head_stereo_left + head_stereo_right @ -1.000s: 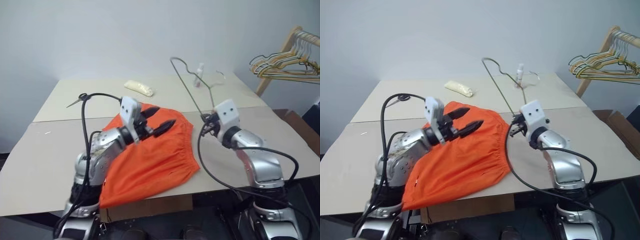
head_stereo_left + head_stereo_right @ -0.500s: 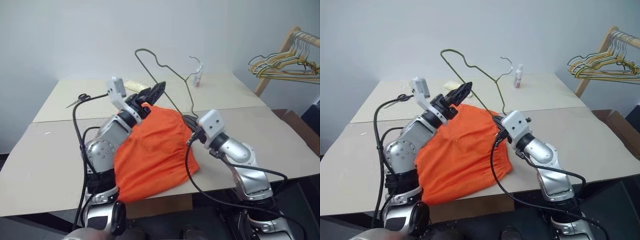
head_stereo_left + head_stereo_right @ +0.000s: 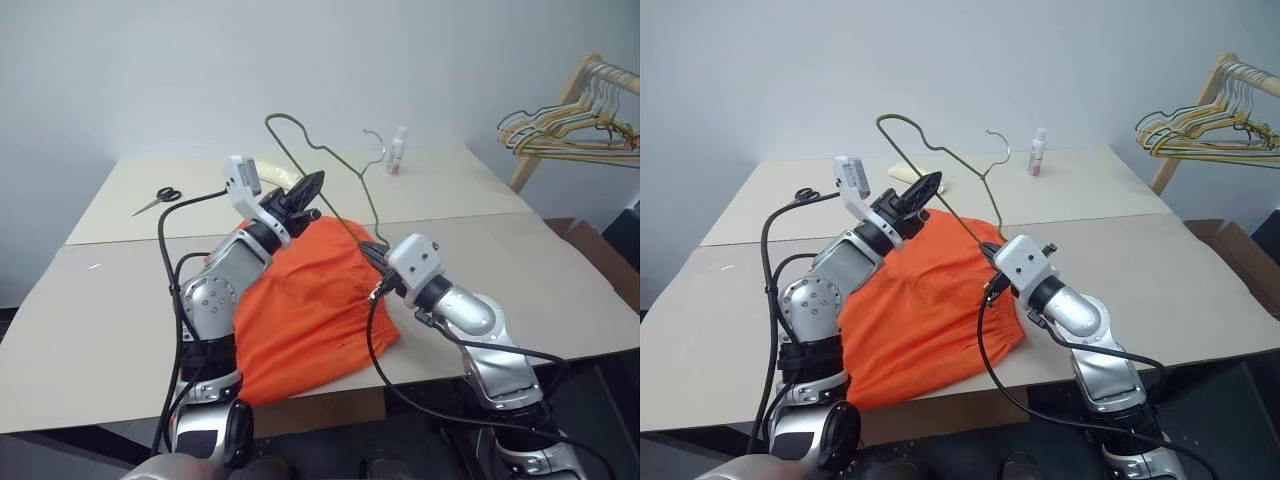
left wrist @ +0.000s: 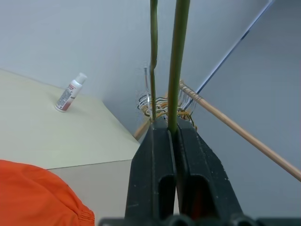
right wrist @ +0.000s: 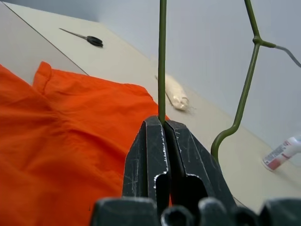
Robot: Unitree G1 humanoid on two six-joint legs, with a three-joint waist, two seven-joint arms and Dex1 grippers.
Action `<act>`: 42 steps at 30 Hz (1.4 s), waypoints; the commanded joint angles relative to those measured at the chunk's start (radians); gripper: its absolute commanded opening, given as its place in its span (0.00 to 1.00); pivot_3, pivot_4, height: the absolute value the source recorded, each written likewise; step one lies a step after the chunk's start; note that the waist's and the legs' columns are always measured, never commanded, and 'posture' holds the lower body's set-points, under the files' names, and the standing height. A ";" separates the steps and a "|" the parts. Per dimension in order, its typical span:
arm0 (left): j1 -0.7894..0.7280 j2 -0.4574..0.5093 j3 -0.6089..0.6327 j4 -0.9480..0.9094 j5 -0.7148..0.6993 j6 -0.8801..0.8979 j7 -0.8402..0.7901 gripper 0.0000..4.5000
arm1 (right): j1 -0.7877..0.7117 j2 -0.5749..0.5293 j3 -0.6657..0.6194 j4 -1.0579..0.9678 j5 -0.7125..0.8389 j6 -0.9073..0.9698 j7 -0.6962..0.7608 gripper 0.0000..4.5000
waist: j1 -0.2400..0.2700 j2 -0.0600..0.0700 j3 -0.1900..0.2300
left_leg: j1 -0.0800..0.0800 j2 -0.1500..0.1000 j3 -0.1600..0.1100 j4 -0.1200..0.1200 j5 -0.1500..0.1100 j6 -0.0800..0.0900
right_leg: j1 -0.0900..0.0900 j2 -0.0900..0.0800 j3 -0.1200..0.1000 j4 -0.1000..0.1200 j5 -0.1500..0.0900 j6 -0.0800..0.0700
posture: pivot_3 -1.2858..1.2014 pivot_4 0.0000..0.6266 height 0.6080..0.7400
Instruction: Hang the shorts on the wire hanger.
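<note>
Left eye view puts both of my arms over the pale beige surface (image 3: 90,320), each clamped on the thin olive-grey wire hanger (image 3: 335,160). My left pincer (image 3: 303,190) is shut tight on one run of the wire; in the left wrist view the two black fingers (image 4: 155,169) press together with the green wire rising out from between them. My right pincer (image 5: 162,125) is likewise pinched closed on another stretch of the wire, and the right wrist view shows the strand standing straight up out of the closed tips. The hanger is held up off the surface, tilted, its small hook (image 3: 378,150) pointing toward the far wall. The bright orange fabric shorts (image 3: 310,300) lie bunched on the near part of the surface below and between the two arms, one edge drooping over the front rim; they are not on the hanger. Farther back I see a small white bottle (image 3: 398,152), black-handled scissors (image 3: 160,197) off to the left, and a pale cream roll (image 5: 175,92) beyond the shorts. A wooden rack with bunched yellow and pastel hangers (image 3: 570,125) stands to the right of the surface.
</note>
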 commanded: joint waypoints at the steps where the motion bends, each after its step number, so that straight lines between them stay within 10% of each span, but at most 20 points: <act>1: -0.004 0.033 -0.021 -0.021 0.024 -0.045 -0.045 0.00 | -0.022 -0.039 0.022 -0.021 -0.066 -0.117 0.005 0.12 | 0.000 0.000 0.000 | 0.000 0.000 0.000 0.000 0.000 0.000 | 0.000 0.000 0.000 0.000 0.000 0.000 | 0.55 0.00 1.00; 12: 0.068 0.272 -0.056 -0.112 0.010 -0.200 -0.510 0.00 | 0.052 -0.159 -0.157 -0.138 0.408 0.031 0.314 0.99 | 0.004 0.000 0.000 | 0.000 0.001 0.000 0.000 -0.003 0.005 | 0.001 0.001 -0.001 -0.001 0.000 0.000 | 0.56 0.00 1.00; 20: 0.132 0.443 0.045 -0.111 -0.192 -0.165 -0.829 0.00 | 0.000 -0.356 -0.293 0.013 0.866 0.420 0.579 1.00 | -0.003 0.000 0.000 | 0.001 0.004 0.000 0.001 -0.004 0.007 | 0.002 0.001 -0.001 -0.001 0.000 -0.001 | 0.55 0.00 1.00; 42: 0.121 0.432 0.037 -0.100 -0.272 -0.168 -0.840 0.00 | -0.414 -0.194 0.015 0.422 0.684 0.485 0.886 1.00 | 0.003 0.000 0.000 | -0.001 0.003 0.000 0.002 -0.003 0.005 | -0.001 -0.001 -0.001 0.000 0.000 0.000 | 0.56 0.00 1.00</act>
